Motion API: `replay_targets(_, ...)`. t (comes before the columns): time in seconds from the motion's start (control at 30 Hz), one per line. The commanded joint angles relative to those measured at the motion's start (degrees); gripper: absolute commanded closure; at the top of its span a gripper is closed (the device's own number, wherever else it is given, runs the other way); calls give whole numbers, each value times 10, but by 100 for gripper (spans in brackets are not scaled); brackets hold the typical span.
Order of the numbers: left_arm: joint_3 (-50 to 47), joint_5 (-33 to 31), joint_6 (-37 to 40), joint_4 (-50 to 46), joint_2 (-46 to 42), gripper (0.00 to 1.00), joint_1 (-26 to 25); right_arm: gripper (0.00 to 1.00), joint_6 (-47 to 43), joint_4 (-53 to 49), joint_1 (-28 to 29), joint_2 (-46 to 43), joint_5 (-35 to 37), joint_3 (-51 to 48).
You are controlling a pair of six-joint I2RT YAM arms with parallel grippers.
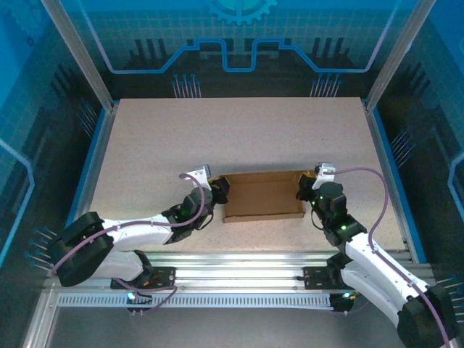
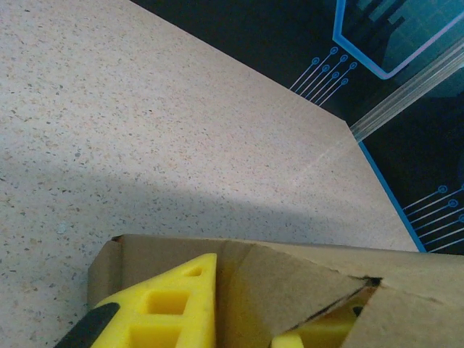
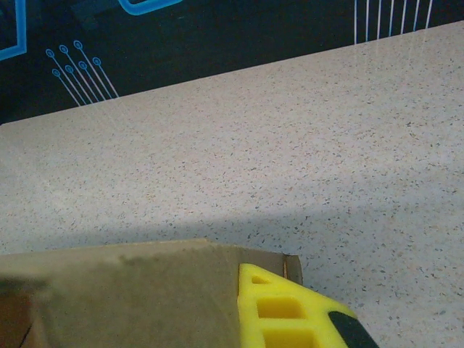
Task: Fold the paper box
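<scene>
**Asker:** What does the overhead view show?

**Describer:** A plain brown cardboard paper box (image 1: 264, 197), a shallow tray with its top open, lies in the lower middle of the frame. It is held up above a pale, speckled beige table (image 1: 232, 130). A black-and-white robot arm reaches in to each short end of it.

**Asker:** How is the left gripper set?

**Describer:** The left gripper (image 1: 219, 191) meets the box's left end. Along the bottom edge of its wrist view, a folded cardboard flap sits between two yellow moulded fingers (image 2: 168, 313). The jaws are partly open around that flap. My guess is that it will pin the end wall upright so the fold cannot spring back.

**Asker:** And the right one?

**Describer:** The right gripper (image 1: 304, 190) sits at the tray's upper right corner. Its wrist view shows one yellow finger (image 3: 286, 313) at the bottom, touching the end of a cardboard wall that runs off to the lower left. The jaws are drawn together. I cannot tell whether thin card is pinched between them. From where it sits, it probably steadies that end as a counter-hold.

**Asker:** So where is the box relative to the hands?

**Describer:** It spans the gap between them, with one gripper at each end.
</scene>
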Motion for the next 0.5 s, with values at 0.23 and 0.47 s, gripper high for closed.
replay_targets(0.23, -3, 50, -40, -24, -6, 81, -15, 94, 3, -56, 20, 14, -39, -24)
replay_targets(0.47, 4, 47, -33, -28, -17, 79, -12, 94, 4, -54, 22, 15, -41, -24)
